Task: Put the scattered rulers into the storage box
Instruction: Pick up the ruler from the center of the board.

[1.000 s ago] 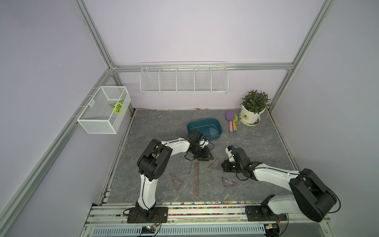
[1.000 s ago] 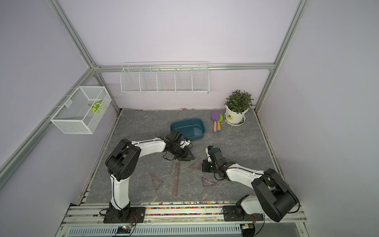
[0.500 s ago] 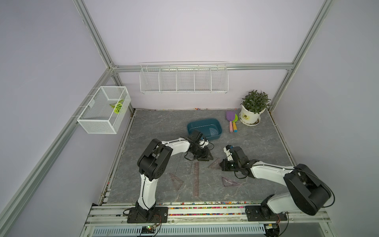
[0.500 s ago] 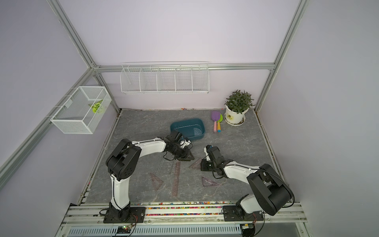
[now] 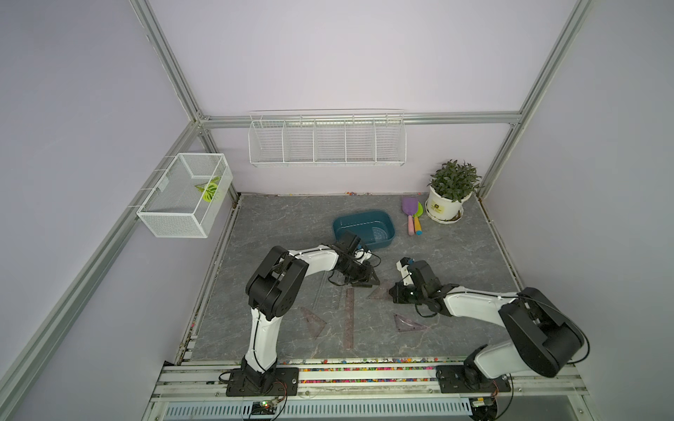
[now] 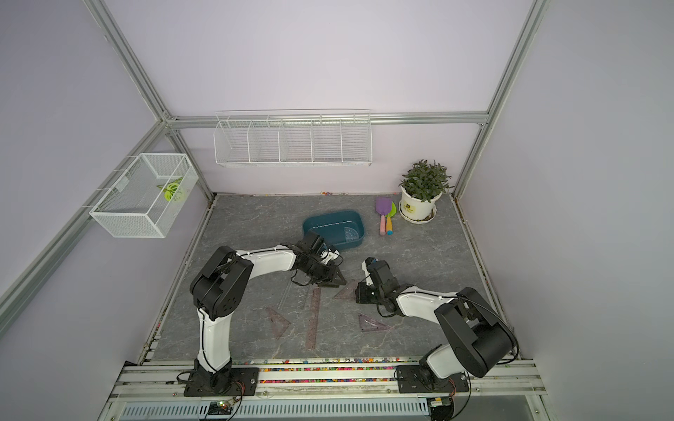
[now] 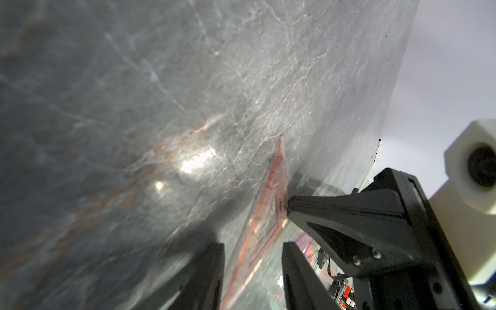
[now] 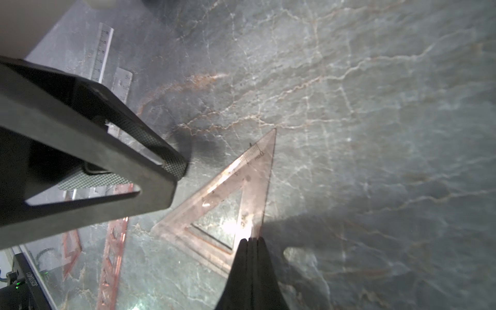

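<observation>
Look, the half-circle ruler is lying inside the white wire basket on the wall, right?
No, not there. The half-circle ruler is lying inside the dark teal tub on the table. Both top views show it.

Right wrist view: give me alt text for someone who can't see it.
The shut right gripper meets the edge of a brown triangle lying flat on the grey marbled table. The left gripper sits close beside it, with clear rulers beyond.

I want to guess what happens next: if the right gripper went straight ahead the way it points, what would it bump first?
Probably the brownish triangle. The shut right gripper points at its edge and may be touching it, though depth is unclear.
</observation>
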Controlling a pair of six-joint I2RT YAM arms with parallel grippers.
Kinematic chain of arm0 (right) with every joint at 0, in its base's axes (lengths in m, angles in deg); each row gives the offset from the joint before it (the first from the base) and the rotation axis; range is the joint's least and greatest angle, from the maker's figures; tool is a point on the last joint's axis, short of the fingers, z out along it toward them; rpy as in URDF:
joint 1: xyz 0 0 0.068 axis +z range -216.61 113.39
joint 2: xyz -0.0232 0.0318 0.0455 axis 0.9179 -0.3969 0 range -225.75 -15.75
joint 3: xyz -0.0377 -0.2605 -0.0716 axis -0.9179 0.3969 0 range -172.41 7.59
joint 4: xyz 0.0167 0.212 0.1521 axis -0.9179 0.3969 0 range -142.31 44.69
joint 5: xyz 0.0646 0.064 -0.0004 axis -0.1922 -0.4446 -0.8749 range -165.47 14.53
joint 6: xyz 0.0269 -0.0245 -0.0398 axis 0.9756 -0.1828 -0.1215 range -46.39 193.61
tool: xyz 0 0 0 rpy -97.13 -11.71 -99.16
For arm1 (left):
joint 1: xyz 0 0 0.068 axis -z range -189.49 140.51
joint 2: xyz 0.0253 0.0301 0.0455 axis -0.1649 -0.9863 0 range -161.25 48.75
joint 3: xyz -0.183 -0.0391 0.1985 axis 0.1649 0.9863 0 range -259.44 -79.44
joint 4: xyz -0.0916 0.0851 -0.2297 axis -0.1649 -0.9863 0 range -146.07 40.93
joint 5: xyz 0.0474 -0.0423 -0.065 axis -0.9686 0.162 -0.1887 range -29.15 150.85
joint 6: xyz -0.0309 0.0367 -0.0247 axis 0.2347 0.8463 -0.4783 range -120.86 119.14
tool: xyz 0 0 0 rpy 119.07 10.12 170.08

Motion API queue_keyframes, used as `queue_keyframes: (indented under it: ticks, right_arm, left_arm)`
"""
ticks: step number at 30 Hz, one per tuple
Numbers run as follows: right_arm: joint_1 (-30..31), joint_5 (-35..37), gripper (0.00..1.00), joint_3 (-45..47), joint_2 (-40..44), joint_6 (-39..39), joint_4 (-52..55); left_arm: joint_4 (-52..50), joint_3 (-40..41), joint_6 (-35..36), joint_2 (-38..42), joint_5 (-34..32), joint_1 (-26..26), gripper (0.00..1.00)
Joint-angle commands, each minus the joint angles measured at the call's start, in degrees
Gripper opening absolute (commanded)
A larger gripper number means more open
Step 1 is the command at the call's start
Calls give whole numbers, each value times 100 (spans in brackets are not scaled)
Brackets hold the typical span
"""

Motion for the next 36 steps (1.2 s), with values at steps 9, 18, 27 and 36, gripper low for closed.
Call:
queue_keyframes:
  ticks: [9,18,27,36]
  right_arm:
    - [-30,-1,0,307,-177,19,-32]
    - [-20,-71,0,411,-167,98,-180]
    - [-20,-37,0,-9,369,-68,299]
    - [22,-168,0,-145,238,-15,124]
  left_arm:
    - [5,278,39,-124,95,89,42]
    - [58,442,25,-81,130,127,41]
    - [75,485,7,-37,13,122,41]
    - [102,552,-1,9,-22,120,42]
